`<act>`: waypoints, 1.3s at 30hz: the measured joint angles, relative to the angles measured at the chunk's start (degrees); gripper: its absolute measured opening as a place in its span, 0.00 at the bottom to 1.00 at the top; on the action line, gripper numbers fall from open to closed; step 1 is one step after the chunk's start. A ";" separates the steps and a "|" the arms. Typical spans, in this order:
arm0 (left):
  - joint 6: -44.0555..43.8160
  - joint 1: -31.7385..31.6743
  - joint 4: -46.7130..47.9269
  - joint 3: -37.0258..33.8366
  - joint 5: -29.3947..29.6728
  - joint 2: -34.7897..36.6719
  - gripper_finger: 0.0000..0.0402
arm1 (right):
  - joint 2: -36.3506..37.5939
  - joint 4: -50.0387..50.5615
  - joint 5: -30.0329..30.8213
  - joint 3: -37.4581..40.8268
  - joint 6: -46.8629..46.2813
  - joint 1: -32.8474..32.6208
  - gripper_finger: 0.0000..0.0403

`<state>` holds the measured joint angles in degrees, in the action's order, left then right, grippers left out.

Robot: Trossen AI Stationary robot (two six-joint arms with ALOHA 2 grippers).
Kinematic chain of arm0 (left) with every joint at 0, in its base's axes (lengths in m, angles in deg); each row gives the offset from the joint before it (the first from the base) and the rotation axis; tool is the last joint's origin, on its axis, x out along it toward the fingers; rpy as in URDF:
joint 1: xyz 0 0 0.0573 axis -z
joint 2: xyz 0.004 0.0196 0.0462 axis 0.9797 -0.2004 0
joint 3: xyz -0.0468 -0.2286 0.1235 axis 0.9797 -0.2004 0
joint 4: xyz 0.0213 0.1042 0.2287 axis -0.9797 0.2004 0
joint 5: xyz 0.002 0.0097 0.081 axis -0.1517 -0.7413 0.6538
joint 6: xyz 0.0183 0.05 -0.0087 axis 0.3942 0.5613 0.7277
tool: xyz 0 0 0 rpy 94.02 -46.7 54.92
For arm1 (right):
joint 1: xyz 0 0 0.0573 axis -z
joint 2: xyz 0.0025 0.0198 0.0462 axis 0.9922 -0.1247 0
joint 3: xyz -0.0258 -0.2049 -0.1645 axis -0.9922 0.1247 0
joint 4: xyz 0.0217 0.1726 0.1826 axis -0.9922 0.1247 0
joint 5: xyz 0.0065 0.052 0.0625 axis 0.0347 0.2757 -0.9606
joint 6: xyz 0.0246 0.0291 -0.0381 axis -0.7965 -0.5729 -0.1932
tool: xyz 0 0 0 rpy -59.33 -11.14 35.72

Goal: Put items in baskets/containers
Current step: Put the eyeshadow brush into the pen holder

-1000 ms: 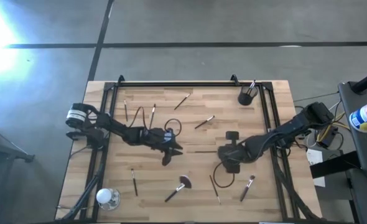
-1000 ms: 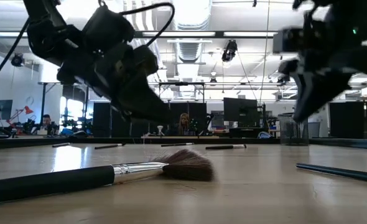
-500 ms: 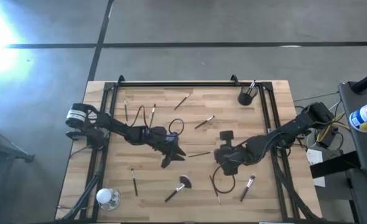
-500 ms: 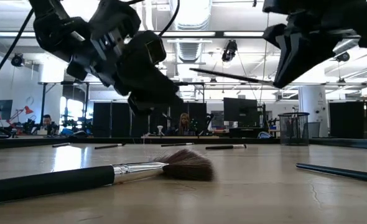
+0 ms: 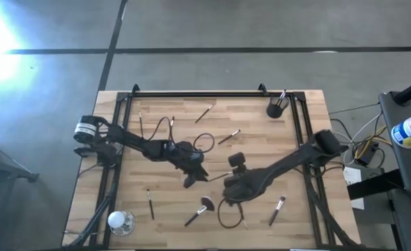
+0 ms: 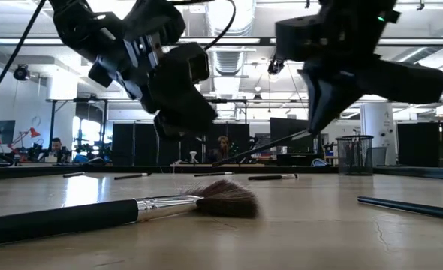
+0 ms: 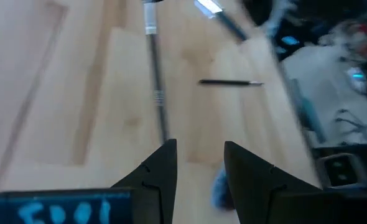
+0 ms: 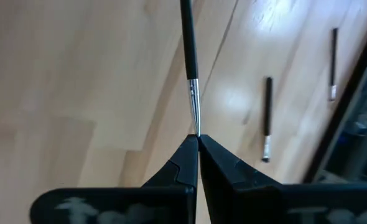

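Pinching a thin dark brush (image 8: 189, 59) by its tip end, the right gripper (image 5: 228, 187) sits over the middle of the table (image 5: 261, 136), a bit toward the front edge. Its fingers (image 8: 182, 163) are fully closed on the brush's narrow metal end, and the handle sticks out ahead of them. In the low view the brush hangs tilted in the air, clear of the wood, its free end reaching toward the left gripper (image 5: 194, 174).

Left gripper hovers just beside the right one, mid-table, holding nothing. Its fingers (image 7: 160, 168) stand apart with a clear gap between them, and the thin brush shows in line with the left-hand finger, just ahead of the tips.

Black cup (image 5: 274, 109) stands near the back right corner of the table with a brush or two already standing in it.

Other brushes lie loose on the table:
- fan brush (image 5: 199, 210) near the front edge, centre
- one near the front left (image 5: 150, 203)
- one near the front right (image 5: 277, 209)
- one toward the back edge, centre (image 5: 205, 113)
- one mid-table (image 5: 228, 137)

Clear glass object (image 5: 120, 221) sits at the front left corner.
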<state>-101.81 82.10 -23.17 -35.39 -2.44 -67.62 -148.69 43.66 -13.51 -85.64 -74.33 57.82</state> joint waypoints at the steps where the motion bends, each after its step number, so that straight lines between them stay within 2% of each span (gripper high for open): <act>1: 0.02 0.00 0.75 0.08 0.96 0.00 0.31 | -0.92 0.89 0.62 -1.40 0.41 0.00 0.02; 10: 0.65 0.15 1.60 0.06 0.56 0.00 0.31 | -4.12 2.68 5.09 -9.12 6.47 0.02 0.02; 20: 1.51 0.15 1.47 0.06 -2.04 0.00 0.30 | -4.37 1.76 9.31 -10.65 10.22 0.15 0.02; 23: 1.71 0.15 1.48 0.06 -2.02 0.00 0.25 | -4.37 0.94 9.40 -10.66 10.90 0.15 0.02; 27: 3.48 0.15 1.76 0.01 -0.20 0.00 0.06 | -4.37 0.55 9.91 -10.66 9.91 0.12 0.02; 30: 5.58 0.20 1.52 -0.58 2.48 -0.02 0.03 | -4.34 0.72 9.95 -10.66 8.02 -0.30 0.02; 34: 6.19 0.20 -4.30 -4.13 5.34 0.00 0.02 | -2.46 1.60 11.67 -9.99 2.34 -1.31 0.07; 39: 6.25 -0.02 -23.69 -11.84 5.35 -0.02 0.02 | 5.58 1.64 16.98 -3.38 -8.55 -1.73 0.17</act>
<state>-95.56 82.08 -46.87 -47.23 2.91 -67.65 -143.11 45.30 3.46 -89.02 -82.88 56.09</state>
